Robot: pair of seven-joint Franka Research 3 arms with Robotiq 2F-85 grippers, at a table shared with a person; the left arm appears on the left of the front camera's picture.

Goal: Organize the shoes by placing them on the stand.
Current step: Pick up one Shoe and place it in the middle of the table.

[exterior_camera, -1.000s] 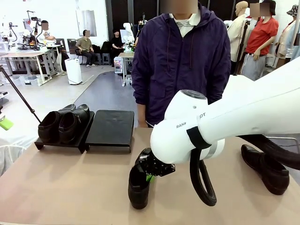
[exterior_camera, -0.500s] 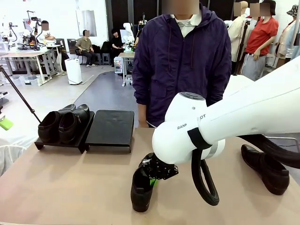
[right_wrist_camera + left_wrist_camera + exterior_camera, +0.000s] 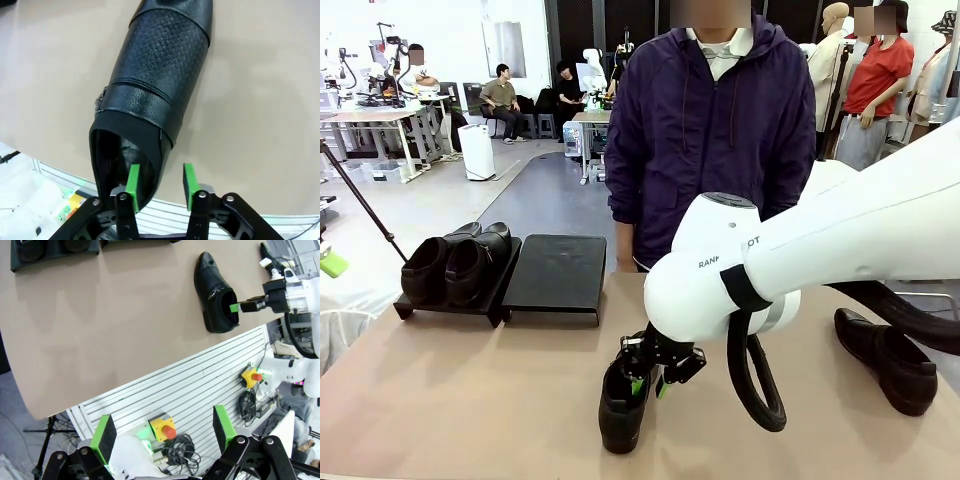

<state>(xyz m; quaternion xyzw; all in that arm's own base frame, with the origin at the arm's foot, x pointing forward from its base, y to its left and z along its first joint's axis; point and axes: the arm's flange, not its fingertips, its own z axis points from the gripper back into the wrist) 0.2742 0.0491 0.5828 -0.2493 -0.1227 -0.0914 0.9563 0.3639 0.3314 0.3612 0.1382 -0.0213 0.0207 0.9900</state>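
A: Two shoes (image 3: 448, 268) on the stand (image 3: 555, 275), side by side on its left panel. Where's the rest?

B: Third shoe (image 3: 620, 410) sits sole-down on the table (image 3: 470, 400), near the robot-side edge, approx mid-table. Fourth shoe (image 3: 885, 358) lies off to the right, well apart from the stand.

A: R gripper?

B: R gripper (image 3: 648, 385) is at the third shoe's heel end, jaws partway apart. One green pad is inside the opening, the other outside. The collar wall runs btwn them, and neither pad looks pressed on it, so no grip.

A: L gripper?

B: L gripper (image 3: 162, 429) is spread wide w/ nothing btwn its pads. It hangs past the table's near edge, over a slatted panel (image 3: 200, 385).

A: Person?

B: Person (image 3: 710, 140) stands at the far side, approx mid-table.
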